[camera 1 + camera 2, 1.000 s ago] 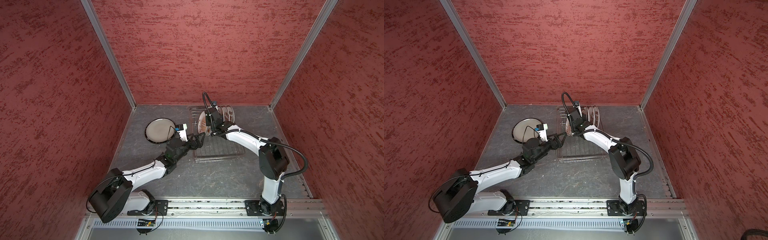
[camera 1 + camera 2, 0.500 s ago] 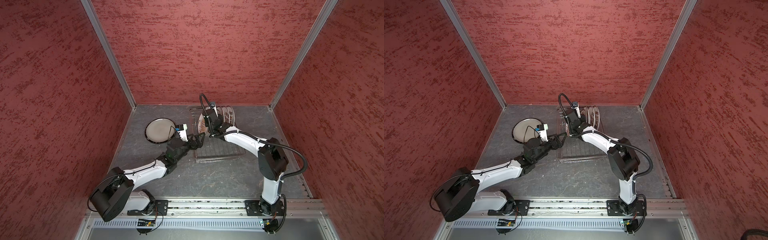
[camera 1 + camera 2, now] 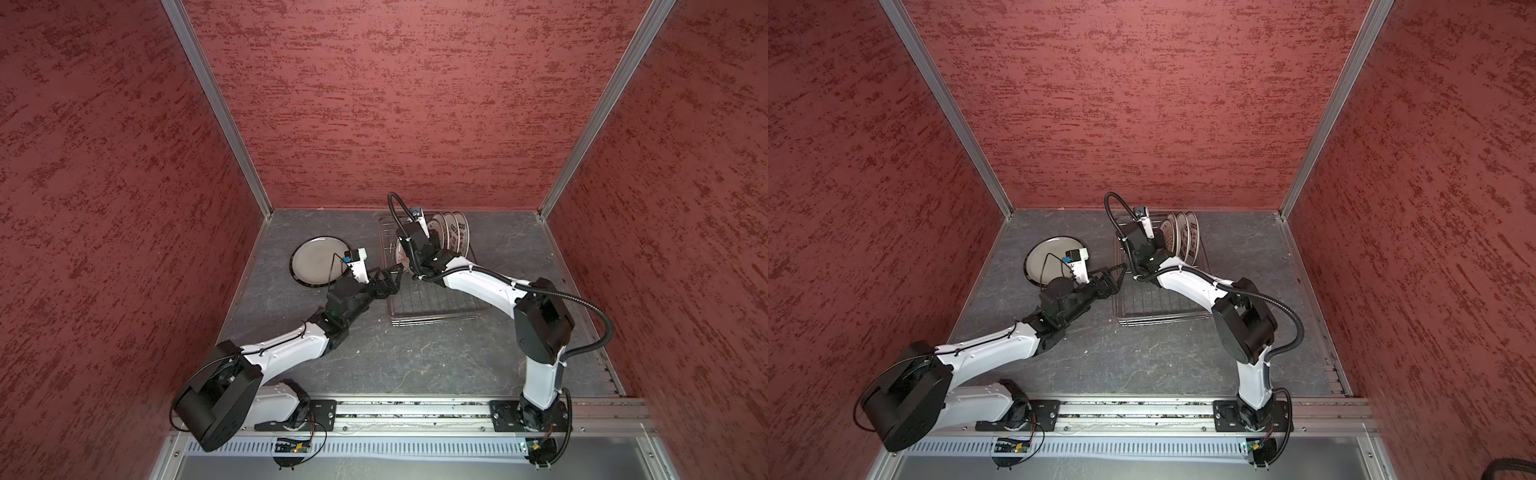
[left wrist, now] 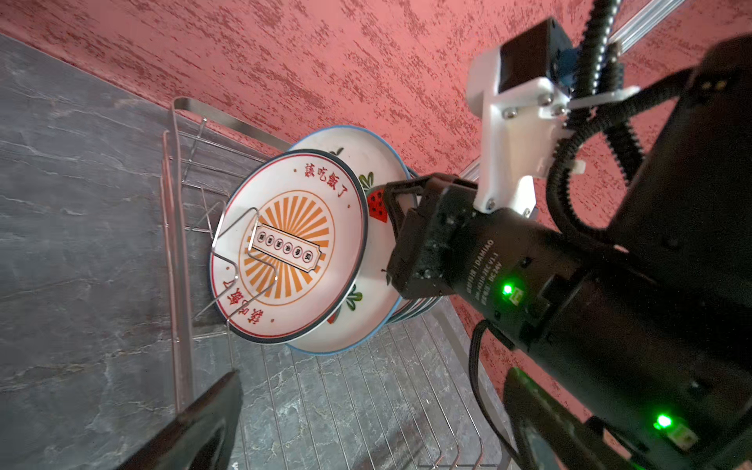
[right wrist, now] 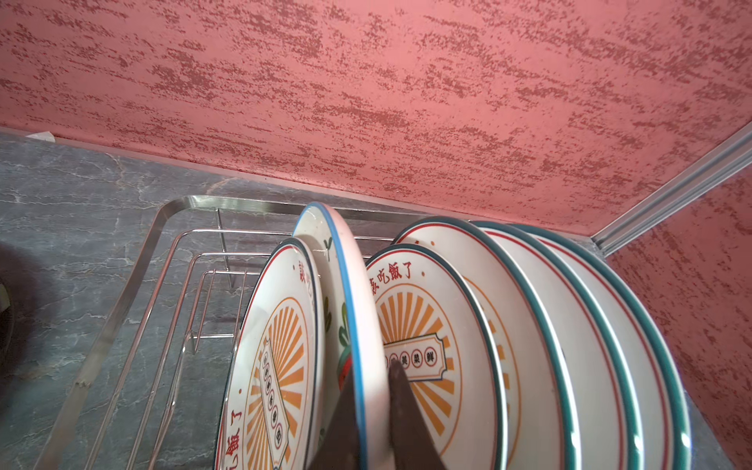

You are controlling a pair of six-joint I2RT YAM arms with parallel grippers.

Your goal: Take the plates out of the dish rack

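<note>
The dish rack (image 3: 432,305) (image 4: 179,244) stands at the back of the table, with several plates on edge in its prongs. My right gripper (image 5: 372,407) is shut on the rim of the blue-rimmed watermelon plate (image 5: 350,285) (image 4: 366,162), one finger on each face. An orange sunburst plate (image 4: 285,244) (image 5: 276,366) stands just left of it. Another sunburst plate (image 5: 427,325) and several green-rimmed plates (image 5: 569,325) stand to its right. My left gripper (image 3: 392,276) (image 4: 366,427) hangs open and empty over the rack's left edge, facing the plates. A dark-rimmed plate (image 3: 316,259) (image 3: 1046,257) lies flat on the table, left of the rack.
The red back wall (image 5: 366,101) rises close behind the rack. The right arm's forearm (image 3: 478,286) crosses over the rack's wire floor. Grey table surface (image 3: 415,357) stretches in front of the rack.
My right gripper has closed onto the watermelon plate's rim and its wrist has shifted slightly left. The left arm has shifted slightly left, still open.
</note>
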